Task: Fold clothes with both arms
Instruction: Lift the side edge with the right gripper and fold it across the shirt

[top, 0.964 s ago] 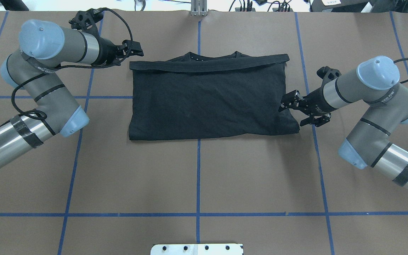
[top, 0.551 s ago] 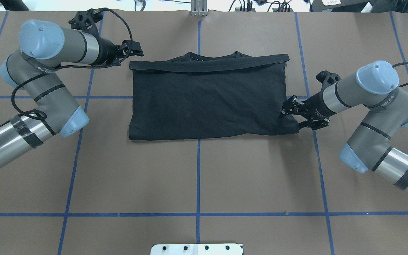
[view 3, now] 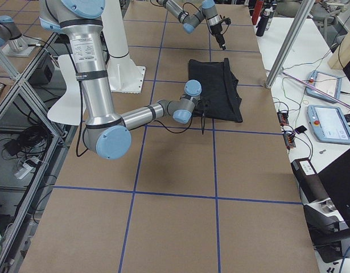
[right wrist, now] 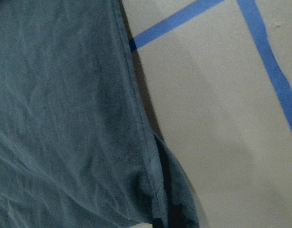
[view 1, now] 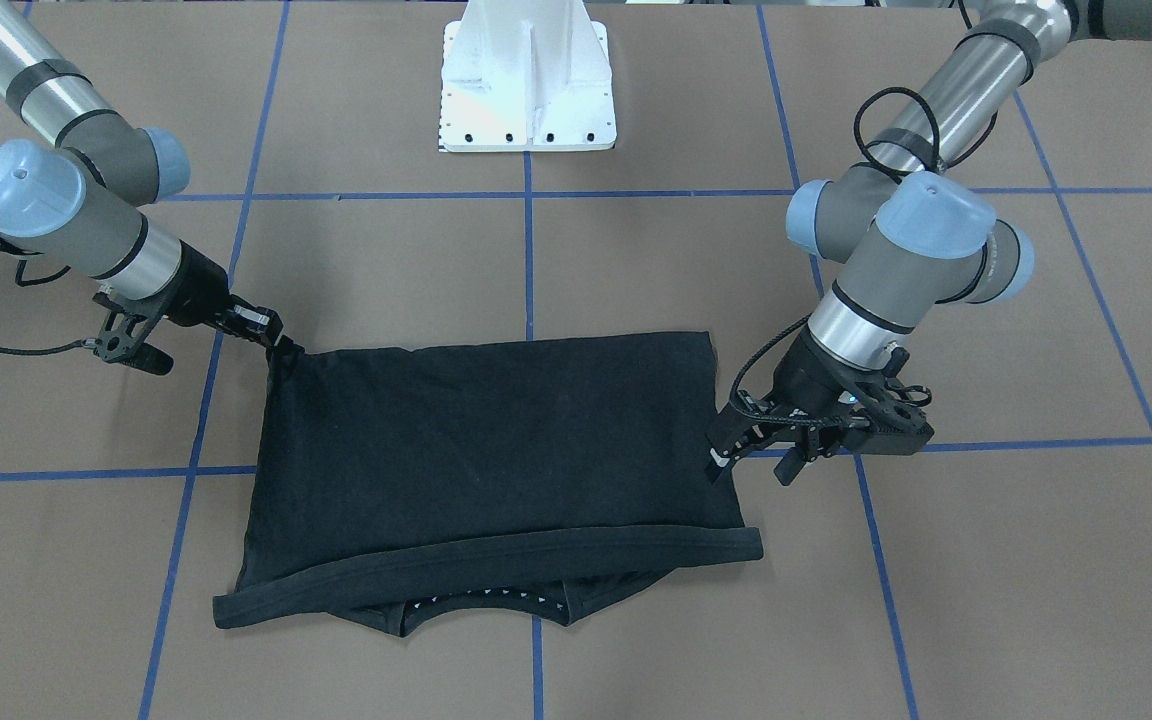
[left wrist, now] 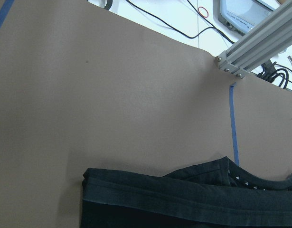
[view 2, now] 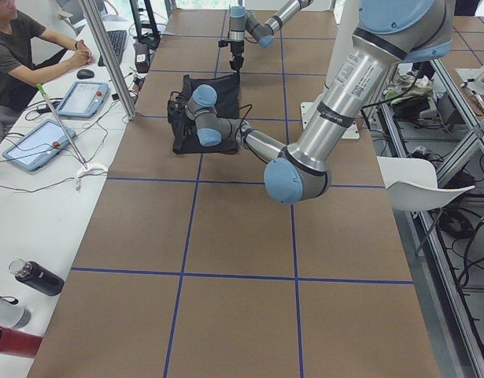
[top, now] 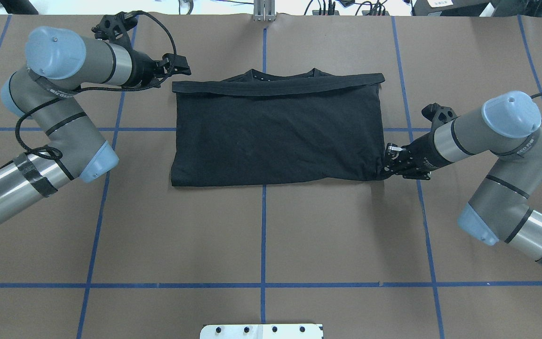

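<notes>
- Brown covering crossed by blue tape lines [top: 158, 285] tops the bench [top: 346, 235]; a white pedestal [view 1: 526, 80] stands well apart from the shirt, off its folded edge.
- One black shirt [top: 275, 132] lies flat in the middle of the bench, folded in half into a wide rectangle with plain cloth facing up.
- Its hem band [top: 275, 85] runs along the edge opposite the fold, and the collar [top: 282, 74], dotted with small white marks, peeks out just past that band.
- At the shirt's fold-side corner on the robot's right, the right hand [top: 387, 164] has its fingers pressed together on the cloth, pinching that corner; the cloth rises to a small peak at the tips.
- Close beside the shirt's hem-side corner on the robot's left, the left hand [top: 182, 66] has its fingers spread; I cannot tell whether it touches the cloth.
- The right wrist view is filled by the shirt's side edge, with tape lines just beside it.
</notes>
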Robot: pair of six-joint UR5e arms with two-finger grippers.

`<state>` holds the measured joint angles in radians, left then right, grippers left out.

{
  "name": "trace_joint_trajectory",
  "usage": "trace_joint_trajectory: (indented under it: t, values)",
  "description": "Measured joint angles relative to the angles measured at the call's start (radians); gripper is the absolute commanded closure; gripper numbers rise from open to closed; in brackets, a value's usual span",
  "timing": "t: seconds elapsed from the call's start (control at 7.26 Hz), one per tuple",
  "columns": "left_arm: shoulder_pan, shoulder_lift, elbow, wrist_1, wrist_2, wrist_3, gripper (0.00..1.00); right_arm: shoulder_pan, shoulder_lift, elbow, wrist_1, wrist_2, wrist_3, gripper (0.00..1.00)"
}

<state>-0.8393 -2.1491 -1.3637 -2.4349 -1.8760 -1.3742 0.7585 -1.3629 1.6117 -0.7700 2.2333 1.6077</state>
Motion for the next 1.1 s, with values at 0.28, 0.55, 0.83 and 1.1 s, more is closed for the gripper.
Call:
trace_joint_trajectory:
  t: [0.28, 0.55, 0.83, 1.1]
  values:
    - [0.0, -0.001, 0.0, -0.001, 0.0, 0.0, 0.0, -0.047, -0.031, 0.074, 0.0, 0.003, 0.001, 1.0]
    - [0.0, -0.001, 0.0, 0.001, 0.0, 0.0, 0.0, -0.096, -0.086, 0.195, 0.0, 0.062, 0.009, 1.0]
    - [-0.001, -0.001, -0.008, 0.005, 0.0, 0.001, 0.0, -0.182, -0.068, 0.29, 0.001, 0.188, 0.069, 1.0]
    - [-0.003, 0.0, -0.017, 0.008, 0.0, 0.001, 0.0, -0.318, 0.021, 0.314, 0.002, 0.222, 0.163, 1.0]
